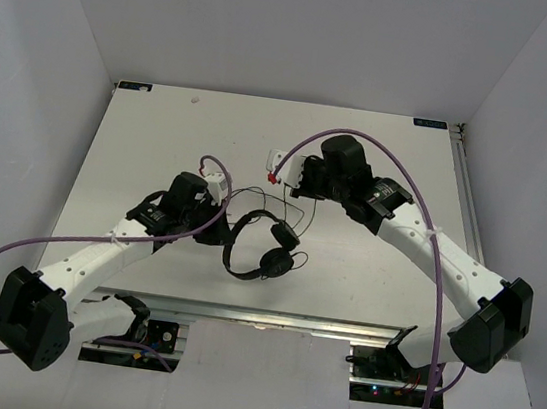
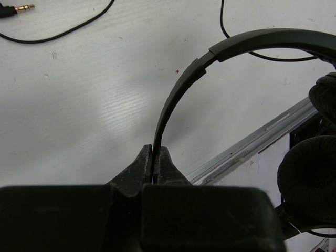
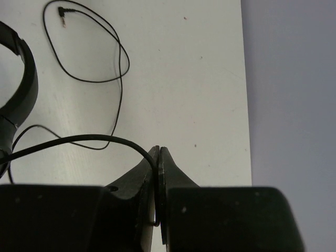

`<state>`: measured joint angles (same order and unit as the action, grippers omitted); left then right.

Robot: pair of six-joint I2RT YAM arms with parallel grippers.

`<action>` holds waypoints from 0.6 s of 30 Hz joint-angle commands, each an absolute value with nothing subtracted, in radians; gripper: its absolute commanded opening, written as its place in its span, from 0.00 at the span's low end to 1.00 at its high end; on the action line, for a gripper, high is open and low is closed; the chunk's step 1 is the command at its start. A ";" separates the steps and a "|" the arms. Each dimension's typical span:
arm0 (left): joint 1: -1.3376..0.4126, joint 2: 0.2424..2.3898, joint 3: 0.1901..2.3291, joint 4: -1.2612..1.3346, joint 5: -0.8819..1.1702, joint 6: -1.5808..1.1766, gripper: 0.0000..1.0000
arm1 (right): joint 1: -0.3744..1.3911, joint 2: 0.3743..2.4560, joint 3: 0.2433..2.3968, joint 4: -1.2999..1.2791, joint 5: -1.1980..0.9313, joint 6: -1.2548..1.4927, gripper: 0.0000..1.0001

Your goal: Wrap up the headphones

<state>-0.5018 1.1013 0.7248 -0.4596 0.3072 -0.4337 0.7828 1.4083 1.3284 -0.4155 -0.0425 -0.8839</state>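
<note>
Left claw (image 2: 155, 153): clamps headband (image 2: 181, 86) at 9 o'clock, anchoring headphones (image 1: 274, 261).
Right claw (image 3: 158, 152): pinches cord (image 3: 79, 139) at 1 o'clock, free to wind.

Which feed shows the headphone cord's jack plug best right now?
Left wrist: the jack plug is close and sharp, gold tip showing, though near the frame edge. Right wrist shows it small, at the cord end. Top external: too fine to find.
</note>
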 commanded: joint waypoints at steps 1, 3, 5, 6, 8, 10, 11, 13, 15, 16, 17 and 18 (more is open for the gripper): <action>-0.514 1.085 0.708 -0.415 0.352 -0.441 0.00 | 0.772 1.399 1.420 -0.451 -0.178 -0.804 0.08; -0.517 1.100 0.706 -0.406 0.356 -0.443 0.00 | 0.769 1.398 1.431 -0.454 -0.213 -0.780 0.08; -0.528 1.124 0.713 -0.396 0.359 -0.446 0.00 | 0.768 1.401 1.428 -0.449 -0.219 -0.767 0.08; -0.533 1.134 0.717 -0.393 0.358 -0.448 0.00 | 0.767 1.402 1.423 -0.433 -0.214 -0.763 0.08; -0.549 1.146 0.731 -0.391 0.356 -0.455 0.00 | 0.767 1.412 1.400 -0.396 -0.172 -0.744 0.08; -0.562 1.148 0.740 -0.388 0.350 -0.464 0.00 | 0.762 1.426 1.374 -0.361 -0.107 -0.726 0.08; -0.567 1.143 0.742 -0.387 0.349 -0.468 0.00 | 0.761 1.428 1.363 -0.345 -0.091 -0.715 0.08; -0.578 1.121 0.740 -0.383 0.352 -0.477 0.00 | 0.729 1.436 1.339 -0.313 -0.077 -0.666 0.08; -0.582 1.096 0.736 -0.379 0.361 -0.486 0.00 | 0.696 1.447 1.330 -0.295 -0.088 -0.641 0.08; -0.584 1.084 0.734 -0.380 0.370 -0.490 0.00 | 0.680 1.453 1.328 -0.294 -0.100 -0.620 0.08; -0.585 1.071 0.732 -0.380 0.379 -0.495 0.00 | 0.666 1.458 1.327 -0.295 -0.115 -0.606 0.08; -0.587 1.057 0.730 -0.379 0.386 -0.503 0.00 | 0.651 1.464 1.324 -0.295 -0.134 -0.597 0.08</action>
<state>-0.5762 1.1355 0.7021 -0.4237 0.3267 -0.4687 0.7103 1.4403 1.3361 -0.3636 -0.1145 -0.6880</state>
